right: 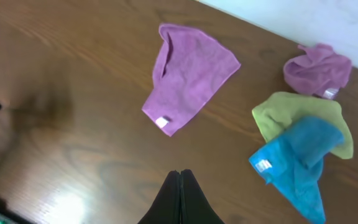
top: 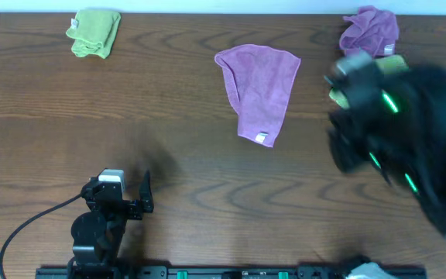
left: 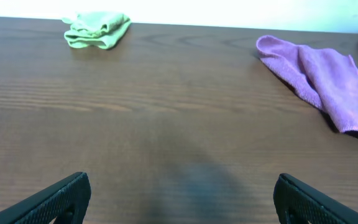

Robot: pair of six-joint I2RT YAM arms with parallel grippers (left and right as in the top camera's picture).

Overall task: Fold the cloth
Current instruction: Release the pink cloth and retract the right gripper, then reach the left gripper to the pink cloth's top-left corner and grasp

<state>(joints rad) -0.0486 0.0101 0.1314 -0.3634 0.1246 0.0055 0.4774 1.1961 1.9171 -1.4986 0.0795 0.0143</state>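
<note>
A purple cloth (top: 258,89) with a white label lies partly folded on the table's middle back. It also shows in the left wrist view (left: 328,84) and the right wrist view (right: 188,71). My left gripper (top: 126,190) rests at the front left, open and empty (left: 179,205), well short of the cloth. My right arm (top: 385,124) is a blur high over the right side. Its gripper (right: 180,177) is shut and empty, raised above bare table near the cloth's label end.
A folded green cloth (top: 94,32) lies at the back left (left: 97,29). At the back right there is a crumpled purple cloth (right: 319,70), then a yellow-green cloth (right: 291,115) with a blue cloth (right: 300,165) on top of it.
</note>
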